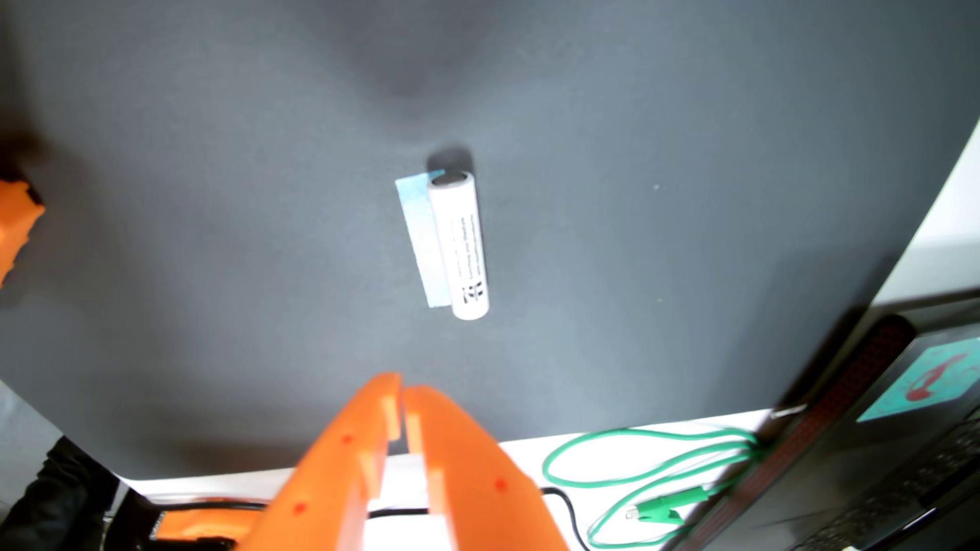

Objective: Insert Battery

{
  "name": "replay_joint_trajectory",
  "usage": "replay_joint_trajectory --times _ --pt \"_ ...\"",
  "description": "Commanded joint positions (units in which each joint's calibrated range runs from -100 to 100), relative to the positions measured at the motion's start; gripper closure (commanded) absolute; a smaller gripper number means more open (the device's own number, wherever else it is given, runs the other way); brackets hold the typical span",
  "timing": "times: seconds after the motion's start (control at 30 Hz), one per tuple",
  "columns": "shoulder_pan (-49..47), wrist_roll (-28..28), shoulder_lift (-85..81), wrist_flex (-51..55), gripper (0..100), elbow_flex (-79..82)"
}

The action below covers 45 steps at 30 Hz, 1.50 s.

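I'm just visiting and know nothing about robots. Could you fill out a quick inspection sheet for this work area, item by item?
Surface: dark grey mat lying on a white table.
Job's things: white battery lying flat on the mat, beside a strip of pale blue tape; no battery holder seen.
Clutter: orange part at the left edge, cut off by the frame.
Hand: orange hand at bottom centre, fingertips nearly together, holding nothing, short of the battery.
Cables: green cable looped on the table; black cable beside it.
Surroundings: black laptop with a teal sticker at the right.

1 battery [459, 245], 1 tape strip [421, 238], 1 green cable [644, 466].
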Motion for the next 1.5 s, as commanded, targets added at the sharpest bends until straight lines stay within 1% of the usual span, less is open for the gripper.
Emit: replay_joint_trajectory --times 0.0,0.17,0.5,0.6,0.7,0.83,0.9,1.2,1.47 --pt "0.37 3.33 -0.16 -0.25 99 -1.17" --pt "0.37 5.6 -0.16 -2.96 99 0.72" --pt "0.49 8.59 -0.58 -16.08 99 9.99" --pt "0.49 8.54 -0.25 -18.54 99 10.62" --pt "0.49 8.69 -0.16 -18.62 98 10.8" --pt "0.73 8.38 -0.16 -18.54 91 10.71" --pt "2.14 8.28 -0.16 -18.54 89 10.8" --pt "9.93 8.64 0.0 -18.54 88 10.98" --pt "7.69 8.64 0.0 -18.79 88 15.13"
